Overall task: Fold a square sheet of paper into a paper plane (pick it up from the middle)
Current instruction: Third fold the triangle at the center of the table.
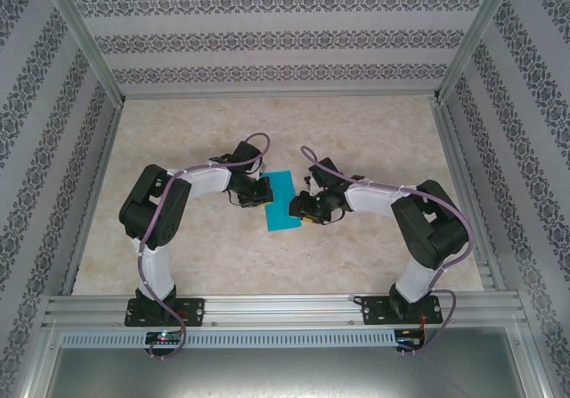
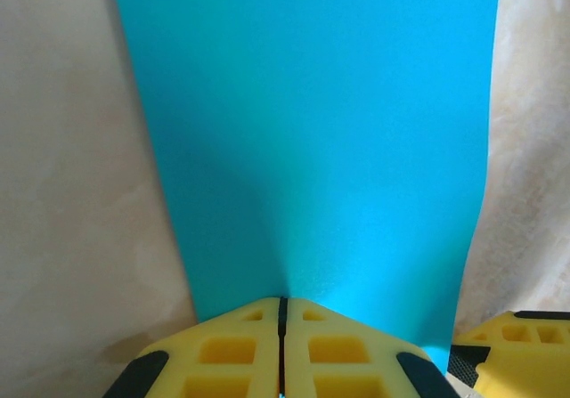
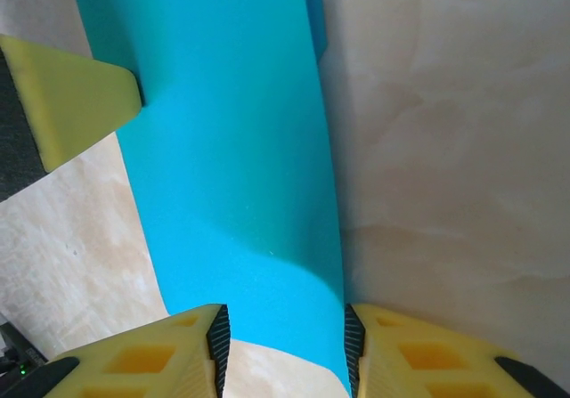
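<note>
Centrally, paper pinched by left fingers, edge between right fingers

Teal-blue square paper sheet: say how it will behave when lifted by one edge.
Likely floppy: the thin teal-blue paper sheet curves between the right gripper's open fingers. Probably very light: it is just a thin sheet of paper. Apt to crease where pinched.

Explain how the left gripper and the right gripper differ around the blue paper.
The left gripper has its fingers pressed together, pinching the teal paper sheet; the right gripper has its fingers apart, straddling the sheet's edge. From above, the left gripper meets the sheet's left side, the right gripper its right side. Both have yellow fingers with black pads.
</note>
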{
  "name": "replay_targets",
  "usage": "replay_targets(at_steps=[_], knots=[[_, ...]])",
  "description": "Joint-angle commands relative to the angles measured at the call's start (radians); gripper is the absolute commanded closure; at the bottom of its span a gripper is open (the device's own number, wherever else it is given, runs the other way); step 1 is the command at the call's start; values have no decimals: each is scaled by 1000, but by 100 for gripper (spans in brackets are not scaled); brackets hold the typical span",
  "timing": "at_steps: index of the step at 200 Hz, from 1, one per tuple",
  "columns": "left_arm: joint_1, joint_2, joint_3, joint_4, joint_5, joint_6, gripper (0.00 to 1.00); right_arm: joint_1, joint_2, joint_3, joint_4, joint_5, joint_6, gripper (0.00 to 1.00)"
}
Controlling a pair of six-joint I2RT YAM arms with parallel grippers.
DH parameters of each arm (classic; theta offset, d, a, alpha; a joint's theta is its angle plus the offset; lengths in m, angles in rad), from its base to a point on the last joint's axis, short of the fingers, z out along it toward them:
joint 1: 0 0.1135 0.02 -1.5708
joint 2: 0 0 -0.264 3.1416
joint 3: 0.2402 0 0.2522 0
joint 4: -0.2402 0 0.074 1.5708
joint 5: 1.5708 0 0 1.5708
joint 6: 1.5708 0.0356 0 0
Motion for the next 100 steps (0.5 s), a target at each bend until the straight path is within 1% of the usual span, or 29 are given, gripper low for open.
replay_targets(at_steps=[1, 41, 76, 100], knots=[[-10, 85, -31, -90, -94, 15, 91, 7, -24, -14, 25, -38, 1, 60], [-10, 93, -32, -88, -93, 10, 91, 3, -59, -72, 94, -57, 69, 63], [-10, 95, -33, -86, -90, 9, 91, 2, -67, -101, 126, -51, 107, 70], [-11, 95, -33, -90, -91, 10, 91, 0, -75, -113, 136, -46, 131, 73]])
